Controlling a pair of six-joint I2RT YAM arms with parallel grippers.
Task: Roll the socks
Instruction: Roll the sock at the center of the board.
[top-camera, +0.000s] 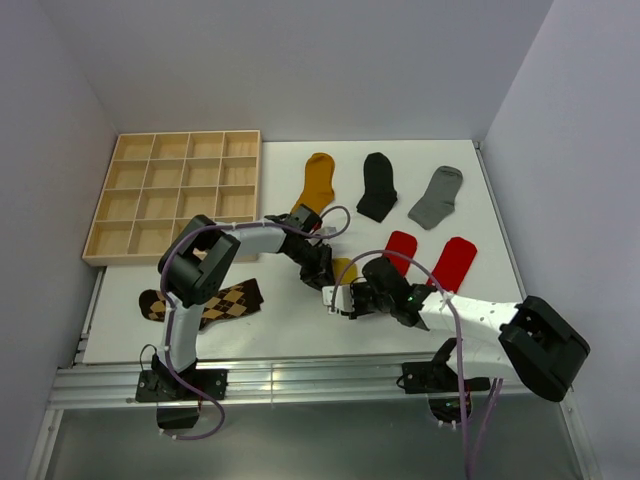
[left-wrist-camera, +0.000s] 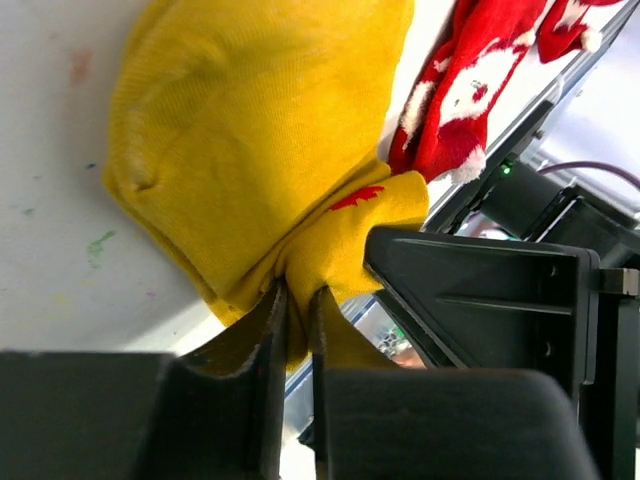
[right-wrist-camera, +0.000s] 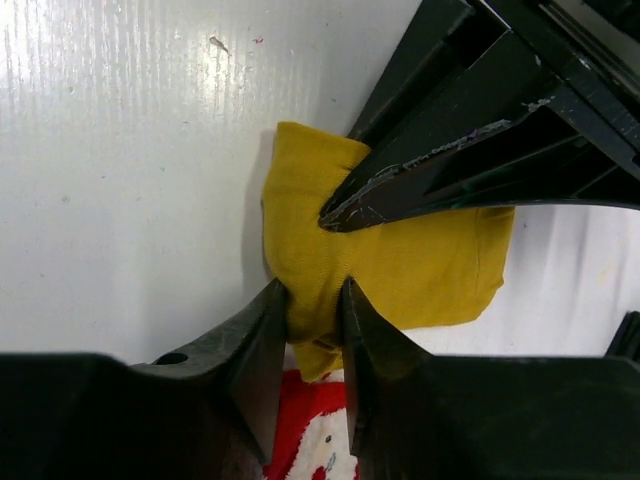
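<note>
We held the fine-knit mustard sock (left-wrist-camera: 260, 150), bunched into a soft fold near the centre of the white table (top-camera: 280, 325), with both tools. The left gripper (left-wrist-camera: 298, 300) clenched one gathered edge, and the right gripper (right-wrist-camera: 313, 300) pinched another. The red printed socks (left-wrist-camera: 450, 100) lay just beside it. The wooden grid tray (top-camera: 125, 258) stood well apart.

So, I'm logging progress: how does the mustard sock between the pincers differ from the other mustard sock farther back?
The held mustard sock is bunched; the far mustard sock lies flat, full length. The held one is pinched by the left pincer and right pincer; the far one is untouched. Both are mustard yellow.
</note>
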